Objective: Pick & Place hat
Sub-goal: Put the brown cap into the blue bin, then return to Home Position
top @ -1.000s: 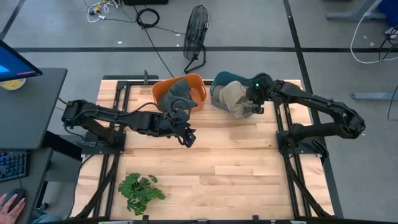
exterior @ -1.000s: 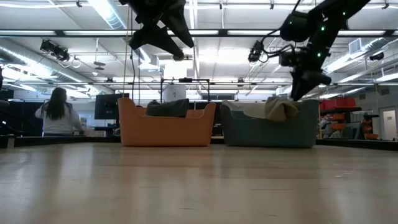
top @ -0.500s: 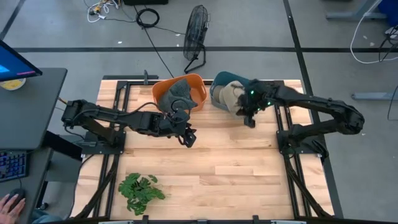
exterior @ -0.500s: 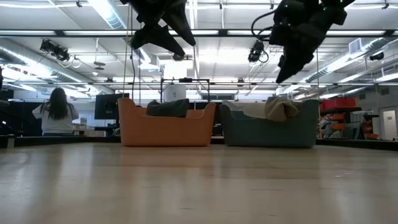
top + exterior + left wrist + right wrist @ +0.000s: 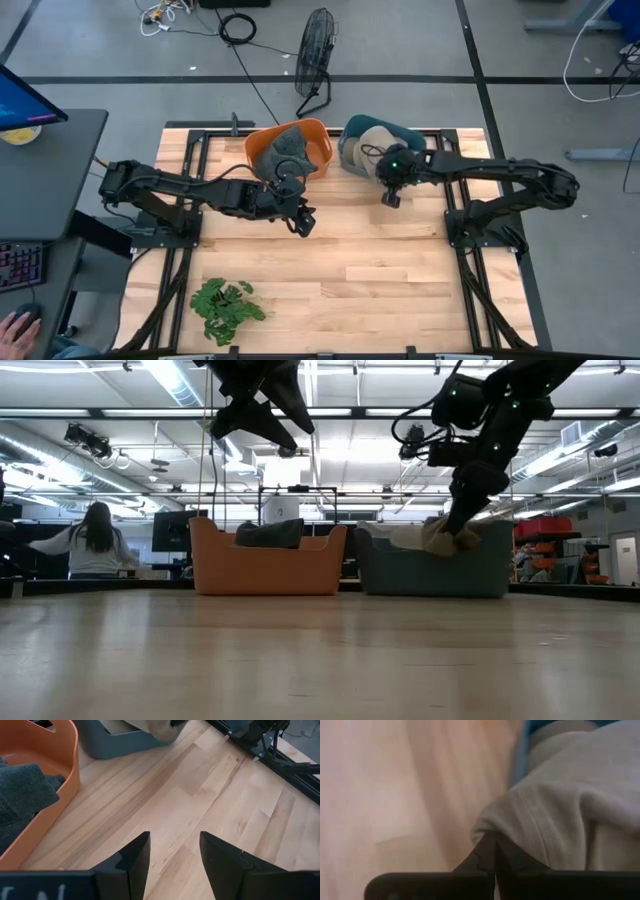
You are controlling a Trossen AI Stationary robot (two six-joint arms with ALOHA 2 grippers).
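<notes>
A beige hat (image 5: 570, 805) lies in the teal bin (image 5: 350, 148) at the table's far edge, one edge draped over the bin's near wall (image 5: 430, 570). My right gripper (image 5: 491, 837) is shut at that draped edge, just in front of the bin (image 5: 390, 199). To the left, an orange bin (image 5: 300, 135) holds a dark grey hat (image 5: 25, 790). My left gripper (image 5: 172, 837) hovers open above bare wood, near the orange bin (image 5: 303, 222). My right gripper pinches the lowest corner of the beige hat's draped edge (image 5: 487, 827) between its fingertips. The fingers (image 5: 455, 520) slant down at it from the bin's near side. The rest of the hat lies in the teal bin, its edge slack over the wall.
A green leafy plant (image 5: 228, 308) lies at the table's near left. The middle and near right of the wooden top (image 5: 400, 290) are bare. Black frame rails (image 5: 455, 215) run along both sides. A person (image 5: 92, 540) sits far behind the table.
My right gripper has swung from the teal bin's right side toward the table's left and near edge. It rose, then dropped onto the hat's overhanging edge. The beige hat has stayed in the bin.
</notes>
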